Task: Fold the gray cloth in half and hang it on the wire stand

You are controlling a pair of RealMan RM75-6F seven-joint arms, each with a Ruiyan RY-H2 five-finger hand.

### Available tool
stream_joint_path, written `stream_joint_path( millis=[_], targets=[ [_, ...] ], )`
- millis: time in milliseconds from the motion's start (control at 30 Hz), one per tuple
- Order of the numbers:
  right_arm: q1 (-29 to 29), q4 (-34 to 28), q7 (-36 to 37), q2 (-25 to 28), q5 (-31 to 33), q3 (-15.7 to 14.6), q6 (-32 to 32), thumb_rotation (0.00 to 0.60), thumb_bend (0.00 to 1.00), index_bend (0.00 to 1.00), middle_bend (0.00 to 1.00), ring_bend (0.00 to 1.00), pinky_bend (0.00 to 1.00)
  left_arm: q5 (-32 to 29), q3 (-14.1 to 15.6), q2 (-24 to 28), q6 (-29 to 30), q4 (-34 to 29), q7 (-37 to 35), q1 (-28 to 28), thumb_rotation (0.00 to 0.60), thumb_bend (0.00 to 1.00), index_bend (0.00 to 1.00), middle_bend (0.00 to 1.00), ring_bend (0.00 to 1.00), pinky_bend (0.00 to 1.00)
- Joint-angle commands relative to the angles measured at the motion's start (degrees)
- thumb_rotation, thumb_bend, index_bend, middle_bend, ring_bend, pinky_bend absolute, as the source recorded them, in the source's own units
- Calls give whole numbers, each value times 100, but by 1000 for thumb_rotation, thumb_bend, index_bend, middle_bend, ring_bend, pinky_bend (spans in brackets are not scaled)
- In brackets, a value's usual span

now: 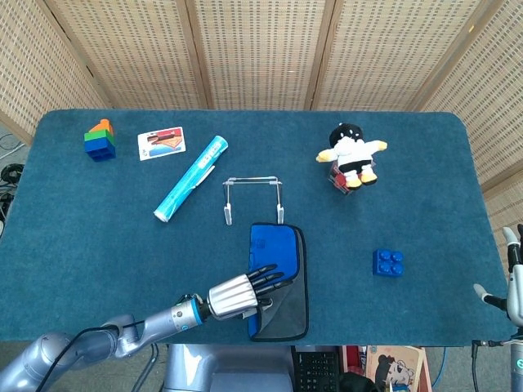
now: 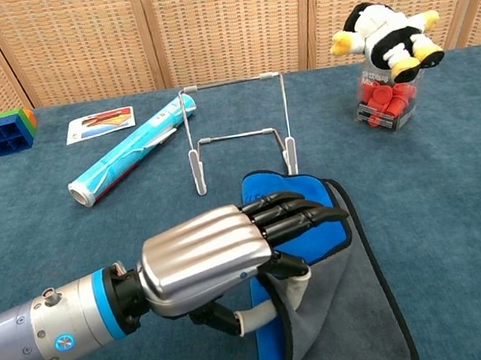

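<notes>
The gray cloth (image 1: 288, 314) lies folded near the table's front edge, its blue side (image 2: 314, 206) turned up over the gray (image 2: 354, 315). My left hand (image 1: 245, 292) reaches in from the left. Its straight fingers (image 2: 301, 212) lie over the blue flap and the thumb (image 2: 299, 283) sits low by the cloth's left edge; the hand is gripping the cloth. The wire stand (image 1: 253, 196) stands upright just behind the cloth, also in the chest view (image 2: 239, 132). My right hand (image 1: 508, 282) hangs at the table's right edge, fingers apart and holding nothing.
A light-blue tube (image 1: 190, 189) lies left of the stand, with a card (image 1: 161, 143) and stacked blocks (image 1: 100, 140) at the far left. A plush penguin on a jar of red pieces (image 1: 351, 155) sits at the back right, and a blue brick (image 1: 387, 262) lies right of the cloth.
</notes>
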Motion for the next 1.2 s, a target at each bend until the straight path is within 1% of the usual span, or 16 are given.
stream_joint_path(
  millis=[33,267,533,633,833,867,933,967,1000,1067,1100,1200],
  targets=[
    [4,1,-10,-4,6,1,-5,600,0,0,0,0,0,83,-12,-52,54,56,59,-77,600,500,706,0,0,0],
    [9,12,-41,-17,20,7,-1,600,0,0,0,0,0,255,-155,-243,141,138,265,-378,600,500,702,0,0,0],
    [0,29,-148,-38,-46,-3,88,600,0,0,0,0,0,230,-323,-619,-78,261,354,-676,600,500,696,0,0,0],
    [25,117,-17,7,-391,-108,100,600,0,0,0,0,0,136,-455,-833,-324,336,407,-835,600,499,690,0,0,0],
    [45,271,240,51,-701,-219,68,600,0,0,0,0,0,16,-517,-1008,-584,434,563,-942,600,495,641,0,0,0],
    [48,276,282,61,-737,-232,62,600,0,0,0,0,0,-8,-529,-1032,-624,447,585,-954,600,493,607,0,0,0],
    [47,282,357,86,-792,-254,55,600,0,0,0,0,0,-68,-561,-1092,-703,478,604,-979,600,486,481,0,0,0],
    [45,284,365,92,-802,-257,58,600,0,0,0,0,0,-85,-567,-1107,-724,486,601,-986,600,480,371,0,0,0],
    [43,284,372,95,-808,-259,63,600,0,0,0,0,0,-100,-572,-1122,-742,493,593,-991,600,466,218,0,0,0],
    [38,277,390,101,-816,-260,71,600,0,0,0,0,0,-132,-587,-1156,-748,509,563,-998,600,429,37,0,0,0],
    [34,272,406,107,-814,-259,74,600,0,0,0,0,0,-154,-599,-1181,-731,529,545,-997,600,410,9,0,0,0],
    [29,270,421,117,-795,-254,70,600,0,0,0,0,0,-203,-647,-1221,-655,583,539,-986,600,308,0,0,0,0]
  ],
)
